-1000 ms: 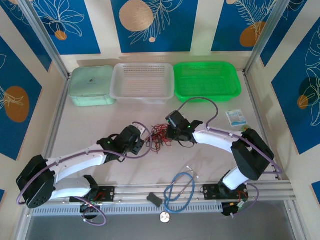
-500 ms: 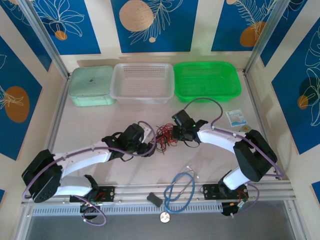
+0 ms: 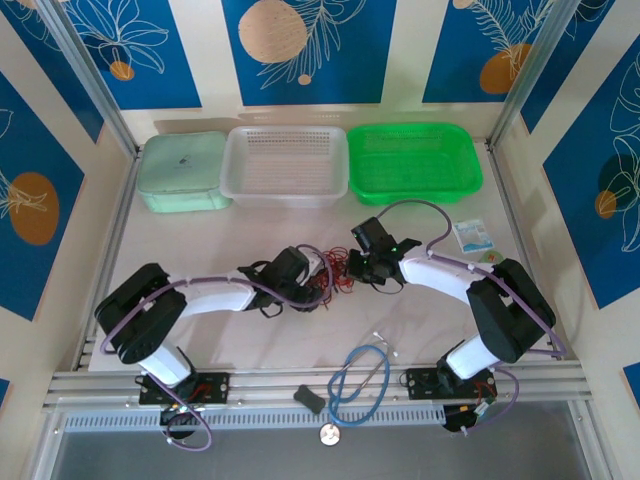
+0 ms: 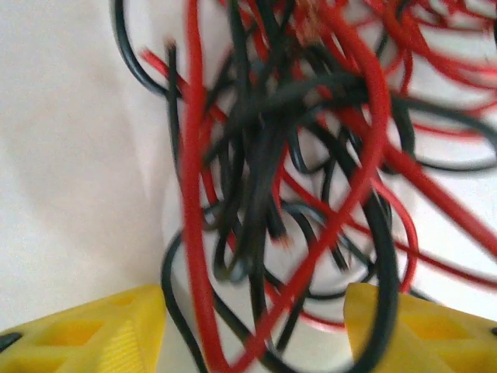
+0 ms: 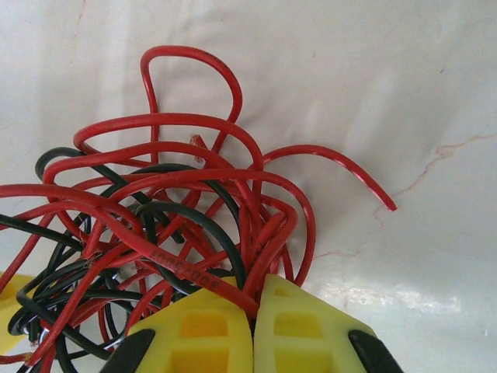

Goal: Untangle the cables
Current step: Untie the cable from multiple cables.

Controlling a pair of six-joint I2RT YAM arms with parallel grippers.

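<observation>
The cables [image 3: 338,272] are a knot of thin red and black wires on the white table between the two arms. My left gripper [image 3: 318,284] is at the knot's left side. In the left wrist view it [image 4: 256,338] stands open, its yellow fingers [image 4: 101,330] far apart, with loops of the cables [image 4: 279,155] lying between them, blurred. My right gripper [image 3: 358,268] is at the knot's right side. In the right wrist view it [image 5: 254,299] is shut, pinching a few red strands of the cables [image 5: 155,210] between its yellow fingers [image 5: 311,334].
A mint lidded box [image 3: 184,170], a white basket [image 3: 285,165] and a green basket [image 3: 413,160] line the back. A thin blue looped tube [image 3: 358,380] lies near the front rail, a small packet [image 3: 468,236] at the right.
My left arm has stretched to the right, bringing its gripper into the knot's left side. The right gripper and the knot have shifted a little to the right.
</observation>
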